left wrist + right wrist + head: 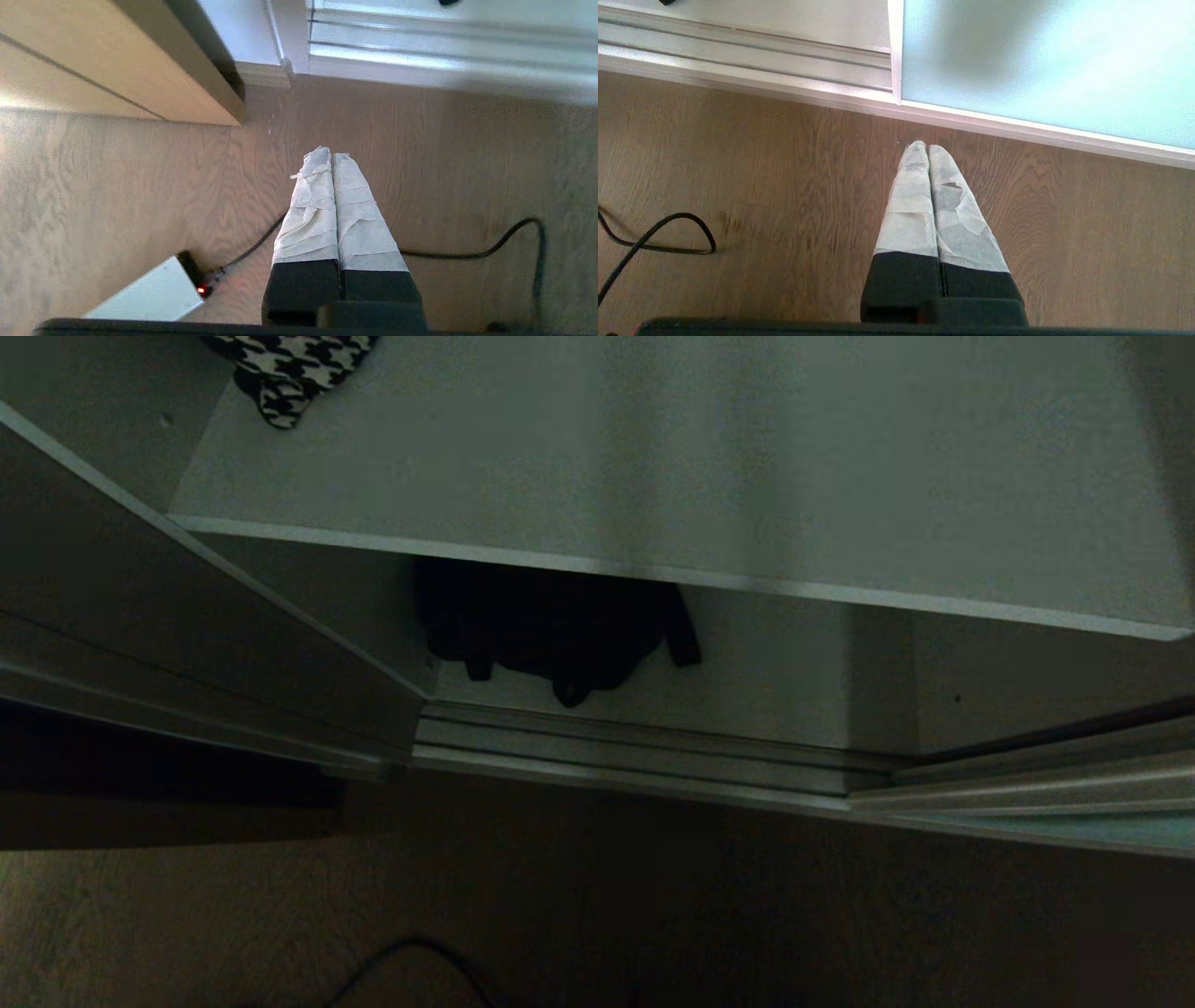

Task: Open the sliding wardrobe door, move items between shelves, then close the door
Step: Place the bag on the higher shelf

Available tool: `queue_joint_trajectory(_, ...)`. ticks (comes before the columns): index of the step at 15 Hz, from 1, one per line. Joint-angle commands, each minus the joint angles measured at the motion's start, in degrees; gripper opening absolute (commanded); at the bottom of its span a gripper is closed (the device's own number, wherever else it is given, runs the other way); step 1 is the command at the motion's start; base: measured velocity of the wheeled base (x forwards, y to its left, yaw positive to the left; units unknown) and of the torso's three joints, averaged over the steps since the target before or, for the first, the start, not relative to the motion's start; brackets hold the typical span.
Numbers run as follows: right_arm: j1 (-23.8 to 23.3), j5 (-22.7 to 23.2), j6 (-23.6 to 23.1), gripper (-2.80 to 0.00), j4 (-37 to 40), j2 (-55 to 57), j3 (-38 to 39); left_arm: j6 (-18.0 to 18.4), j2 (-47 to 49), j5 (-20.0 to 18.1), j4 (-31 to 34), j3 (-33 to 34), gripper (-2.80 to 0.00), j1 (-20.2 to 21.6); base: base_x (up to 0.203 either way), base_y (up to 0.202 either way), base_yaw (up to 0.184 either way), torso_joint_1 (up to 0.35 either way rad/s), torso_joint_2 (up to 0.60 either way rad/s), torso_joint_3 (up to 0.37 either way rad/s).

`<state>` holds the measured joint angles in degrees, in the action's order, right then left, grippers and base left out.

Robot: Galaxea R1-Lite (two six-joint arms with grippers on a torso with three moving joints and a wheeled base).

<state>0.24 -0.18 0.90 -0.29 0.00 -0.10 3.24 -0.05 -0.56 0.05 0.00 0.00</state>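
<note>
The wardrobe stands uncovered in the head view. A black fabric bag (551, 625) lies on the lower shelf (775, 681), partly hidden under the upper shelf (700, 476). A black-and-white houndstooth item (289, 369) rests at the upper shelf's far left. The frosted teal sliding wardrobe door (1041, 60) sits off to the right, its edge beside the track (738, 51). Neither arm shows in the head view. My left gripper (331, 154) and right gripper (927, 145) hang shut and empty over the wooden floor, short of the wardrobe.
A beige cabinet front (117, 60) stands left of the opening. The silver bottom track (635, 751) runs along the threshold. A black cable (467, 254) and a white box with a red light (149, 294) lie on the floor; the cable (668, 233) also loops beside the right arm.
</note>
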Motion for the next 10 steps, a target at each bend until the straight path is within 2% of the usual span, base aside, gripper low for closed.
queue_joint_trajectory(1,0.02,0.01,-0.02,-2.80,-0.06,-0.09,0.01,0.62,0.05,0.04,-0.52,-0.32,-2.80,0.00,0.000,0.000,0.000,0.000,0.00,0.000)
queue_joint_trajectory(4,0.02,0.01,-0.02,-2.80,-0.05,-0.09,0.01,0.39,0.06,-1.17,0.89,-8.53,-2.80,0.00,0.000,0.000,0.000,0.000,0.00,0.000)
queue_joint_trajectory(7,0.02,0.01,-0.02,-2.80,0.03,-0.09,0.01,-0.31,3.84,-6.25,12.31,-21.13,-2.80,0.00,0.000,0.000,0.000,0.000,0.00,0.000)
queue_joint_trajectory(10,0.02,0.01,-0.02,-2.80,-0.06,-0.09,0.06,-6.08,18.92,-12.62,15.41,-25.84,-2.80,-0.07,0.000,0.000,0.000,0.000,0.00,0.000)
